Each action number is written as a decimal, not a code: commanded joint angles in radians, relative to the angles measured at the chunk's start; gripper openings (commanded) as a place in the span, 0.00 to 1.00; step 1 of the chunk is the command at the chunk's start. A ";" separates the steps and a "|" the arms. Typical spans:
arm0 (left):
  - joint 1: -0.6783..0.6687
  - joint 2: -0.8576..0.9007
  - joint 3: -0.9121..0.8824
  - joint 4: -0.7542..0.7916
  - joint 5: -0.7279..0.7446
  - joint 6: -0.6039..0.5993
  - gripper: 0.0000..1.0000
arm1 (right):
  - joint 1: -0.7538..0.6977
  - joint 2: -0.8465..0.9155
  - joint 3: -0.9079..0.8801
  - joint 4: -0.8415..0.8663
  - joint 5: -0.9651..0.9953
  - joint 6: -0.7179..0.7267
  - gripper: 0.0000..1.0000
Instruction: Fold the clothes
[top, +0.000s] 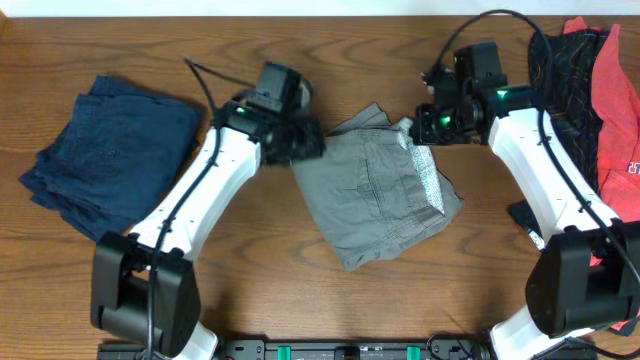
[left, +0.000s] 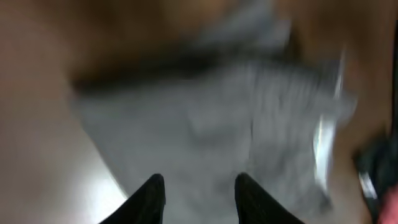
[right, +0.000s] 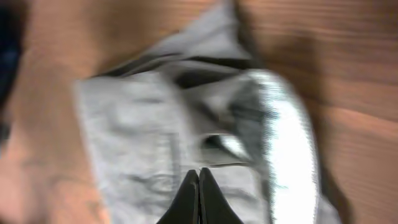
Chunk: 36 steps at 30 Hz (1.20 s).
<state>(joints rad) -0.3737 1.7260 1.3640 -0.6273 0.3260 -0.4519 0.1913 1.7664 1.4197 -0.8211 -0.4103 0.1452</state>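
At mid-desk in the overhead view, the grey shorts (top: 380, 195) lie with their long axis running from the far edge toward the near edge, slanting right. Your left gripper (top: 305, 140) sits at their far-left corner and your right gripper (top: 425, 125) at the far-right, about equally near. Left wrist view is blurred: jaws spread, cloth straight ahead beyond the tips, nothing visibly pinched. Right wrist view: jaws pressed together over the shorts; can't tell if any cloth is caught.
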 joint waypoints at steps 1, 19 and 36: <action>0.000 0.044 0.005 0.081 -0.148 0.056 0.39 | 0.048 -0.004 -0.010 -0.004 -0.095 -0.088 0.01; -0.002 0.317 0.005 -0.042 -0.095 0.054 0.39 | 0.077 0.233 -0.043 0.237 0.234 0.015 0.01; -0.104 0.208 0.010 -0.441 0.171 0.048 0.33 | 0.067 0.187 -0.031 0.281 0.119 0.085 0.01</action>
<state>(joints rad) -0.4820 2.0155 1.3682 -1.0657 0.4706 -0.4137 0.2714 2.0216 1.3788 -0.5060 -0.2394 0.2184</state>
